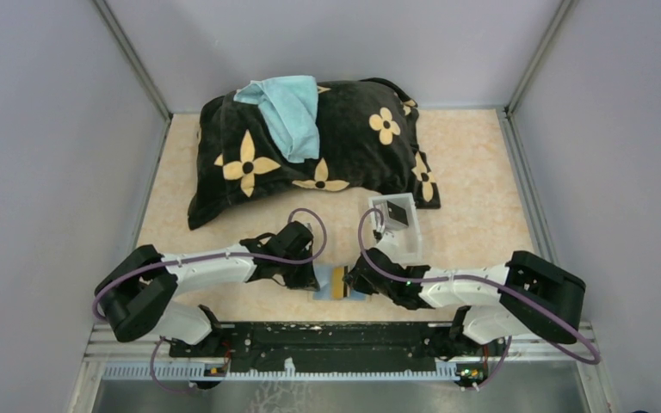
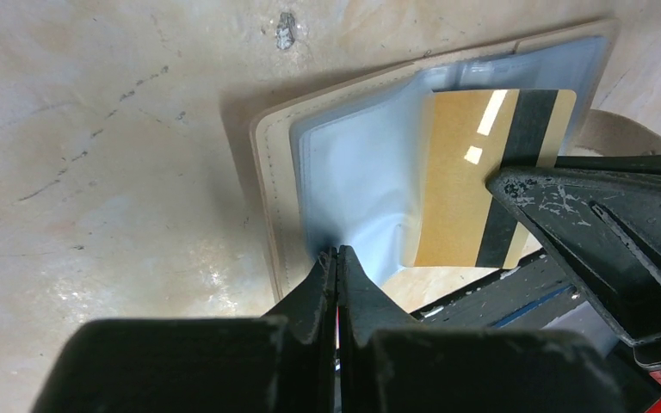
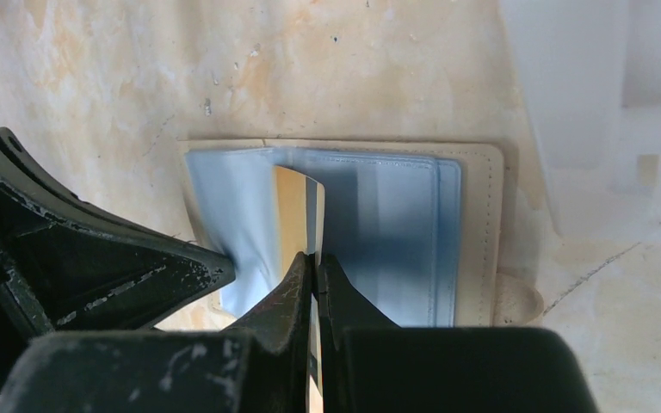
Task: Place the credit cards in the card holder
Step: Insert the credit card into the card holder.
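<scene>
The card holder (image 1: 324, 282) lies open flat on the table (image 1: 482, 172), tan cover down, pale blue clear sleeves (image 3: 379, 224) facing up, with its snap tab (image 3: 516, 301) poking out from one side. The gold card (image 2: 456, 189), black stripe showing, leans at a low slant over the sleeves. Whether it's in a slot, can't tell. A dark card (image 1: 398, 215) sits tilted, well apart and farther back
</scene>
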You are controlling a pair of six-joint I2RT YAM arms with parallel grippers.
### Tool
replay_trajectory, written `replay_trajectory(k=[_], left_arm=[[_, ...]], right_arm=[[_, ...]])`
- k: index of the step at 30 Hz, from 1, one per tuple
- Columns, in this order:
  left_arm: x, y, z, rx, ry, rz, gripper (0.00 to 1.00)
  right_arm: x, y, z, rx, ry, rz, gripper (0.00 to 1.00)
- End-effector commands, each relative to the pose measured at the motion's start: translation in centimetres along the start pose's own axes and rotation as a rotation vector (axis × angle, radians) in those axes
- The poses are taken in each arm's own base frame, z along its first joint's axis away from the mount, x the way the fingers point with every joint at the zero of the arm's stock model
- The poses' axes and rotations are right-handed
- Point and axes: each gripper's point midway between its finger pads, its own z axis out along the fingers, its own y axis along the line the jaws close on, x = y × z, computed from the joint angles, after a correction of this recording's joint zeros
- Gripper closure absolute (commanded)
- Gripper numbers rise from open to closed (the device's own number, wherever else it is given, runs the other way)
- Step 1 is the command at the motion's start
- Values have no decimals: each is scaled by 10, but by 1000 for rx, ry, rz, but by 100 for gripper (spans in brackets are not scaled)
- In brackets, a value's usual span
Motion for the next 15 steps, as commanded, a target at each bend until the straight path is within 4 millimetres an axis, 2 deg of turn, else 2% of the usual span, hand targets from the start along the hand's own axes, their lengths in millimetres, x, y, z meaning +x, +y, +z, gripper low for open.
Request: replay_trajectory(k=[1, 15], left_arm=[[50, 95, 4, -373, 134, 17, 100], [55, 102, -3, -431, 163, 30, 100]], right_arm=[[30, -34, -7, 61, 95, -60, 100], [36, -32, 10, 22, 87, -61, 100]])
